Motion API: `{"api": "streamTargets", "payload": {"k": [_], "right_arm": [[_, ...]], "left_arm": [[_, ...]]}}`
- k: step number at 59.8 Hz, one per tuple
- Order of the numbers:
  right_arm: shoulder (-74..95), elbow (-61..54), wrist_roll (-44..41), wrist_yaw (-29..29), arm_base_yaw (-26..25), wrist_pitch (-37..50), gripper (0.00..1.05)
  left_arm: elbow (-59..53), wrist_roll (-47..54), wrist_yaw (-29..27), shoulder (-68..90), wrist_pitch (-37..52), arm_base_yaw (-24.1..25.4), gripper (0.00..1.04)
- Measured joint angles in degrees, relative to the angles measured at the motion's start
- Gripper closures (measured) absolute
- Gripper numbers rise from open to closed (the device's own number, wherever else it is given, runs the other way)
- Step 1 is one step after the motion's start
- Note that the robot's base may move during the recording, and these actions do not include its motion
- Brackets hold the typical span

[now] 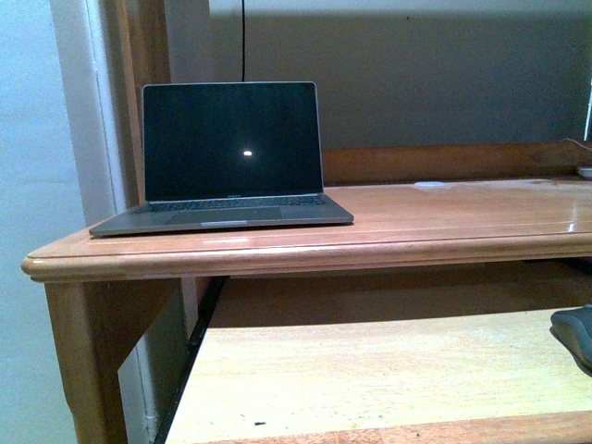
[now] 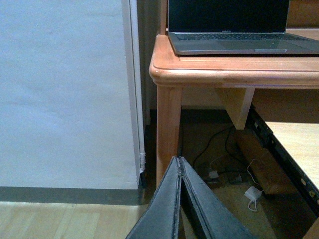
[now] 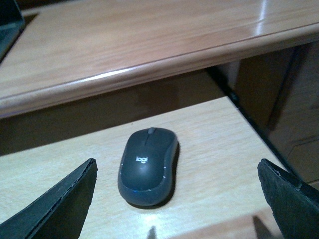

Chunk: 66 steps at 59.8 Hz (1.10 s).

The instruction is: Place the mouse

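The dark grey mouse [image 3: 148, 164] lies on the pale pull-out shelf [image 3: 219, 134] under the wooden desk top [image 3: 124, 45], its wheel end toward the desk. My right gripper [image 3: 177, 168] is open wide just short of the mouse, with one finger on each side of it and neither touching it. A dark grey shape [image 1: 573, 338] at the right edge of the front view rests on that shelf; I cannot tell if it is the mouse or a finger. My left gripper [image 2: 178, 160] is shut and empty, low beside the desk's left leg [image 2: 168, 129].
An open laptop [image 1: 227, 153] with a dark screen stands on the desk's left part. A small white flat item [image 1: 428, 185] lies further right on the desk top. Cables and a white adapter [image 2: 253, 194] lie on the floor under the desk. A wall is to the left.
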Motion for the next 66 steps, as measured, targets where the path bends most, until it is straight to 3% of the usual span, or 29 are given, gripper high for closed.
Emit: {"api": "streamTargets", "payload": {"k": [10,13,18,52,66], "right_arm": [[12.9,7.6,-6.1,1.9,1.5,-1.7,0.07],[14.8,8.9,-6.8,2.6,1.5,-2.8,0.07],[16.8,9.8,-7.3,3.3,1.5,-4.1,0.07],[26.5,15.4,-3.7,7.8,4.8,-7.3,0.08],[27.2,16.1,-2.0,7.0,4.3,-7.3,0.42]], "left_arm": [[-2.3,0.0,2.8,-5.7,-3.3,2.8,1.02],[-2.8,0.0,7.0,-7.3,-4.5,5.6,1.02],[-3.4,0.0,7.6,-9.2,-5.9,7.9,1.02],[-6.4,0.0,8.2,-20.1,-13.0,8.3,1.02],[-6.4,0.0,8.2,-24.3,-17.2,8.3,1.02]]}}
